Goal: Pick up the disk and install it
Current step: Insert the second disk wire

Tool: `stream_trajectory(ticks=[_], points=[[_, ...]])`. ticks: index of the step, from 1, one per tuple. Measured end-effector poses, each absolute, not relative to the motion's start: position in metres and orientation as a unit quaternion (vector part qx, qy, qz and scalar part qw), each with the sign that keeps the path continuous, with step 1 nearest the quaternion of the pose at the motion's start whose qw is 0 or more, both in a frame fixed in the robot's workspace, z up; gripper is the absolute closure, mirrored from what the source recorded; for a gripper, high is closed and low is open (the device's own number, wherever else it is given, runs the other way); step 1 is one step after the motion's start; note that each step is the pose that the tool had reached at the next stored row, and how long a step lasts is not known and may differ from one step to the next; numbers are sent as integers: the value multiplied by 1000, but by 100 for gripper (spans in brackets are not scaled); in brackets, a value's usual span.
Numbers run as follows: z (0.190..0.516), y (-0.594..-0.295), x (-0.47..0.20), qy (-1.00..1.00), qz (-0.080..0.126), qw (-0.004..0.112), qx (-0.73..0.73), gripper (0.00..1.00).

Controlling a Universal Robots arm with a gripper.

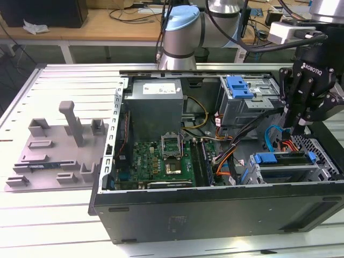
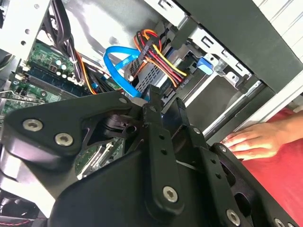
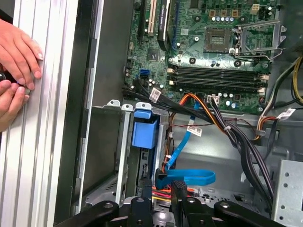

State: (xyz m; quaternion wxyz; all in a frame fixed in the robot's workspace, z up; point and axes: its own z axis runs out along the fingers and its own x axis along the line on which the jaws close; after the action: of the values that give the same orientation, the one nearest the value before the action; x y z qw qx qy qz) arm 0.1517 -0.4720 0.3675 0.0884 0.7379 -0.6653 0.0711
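I see one slotted table (image 1: 70, 80) carrying one open case (image 1: 215, 215) and, on the exterior view's left, one grey fixture (image 1: 59, 156) lying close beside it with almost no table between. Inside the case I count one power supply (image 1: 156, 102) against the far wall and one motherboard (image 1: 161, 161) flat on the floor beside it. The one disk (image 1: 282, 161) sits in the bay at the near corner on the exterior view's right, level, with a blue rail at each end, tight between the cage walls. My gripper (image 1: 298, 129) hangs just above that bay, close to the case's edge, with little room on either side. In both wrist views its fingers (image 3: 142, 205) stand a little apart with nothing clamped between them, and wires show through the gap. Two hands (image 3: 16, 52) rest on the table rail just outside the case wall. One blue cable (image 3: 189, 177) loops just under the gripper.
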Motion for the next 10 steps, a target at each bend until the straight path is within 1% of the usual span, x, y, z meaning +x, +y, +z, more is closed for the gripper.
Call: stream_trajectory(ticks=[1,4,10], points=[[367,-472,151,-665,73,92,738,70],[365,-471,150,-665,76,96,737,70],[364,-470,149,-665,76,96,737,70]])
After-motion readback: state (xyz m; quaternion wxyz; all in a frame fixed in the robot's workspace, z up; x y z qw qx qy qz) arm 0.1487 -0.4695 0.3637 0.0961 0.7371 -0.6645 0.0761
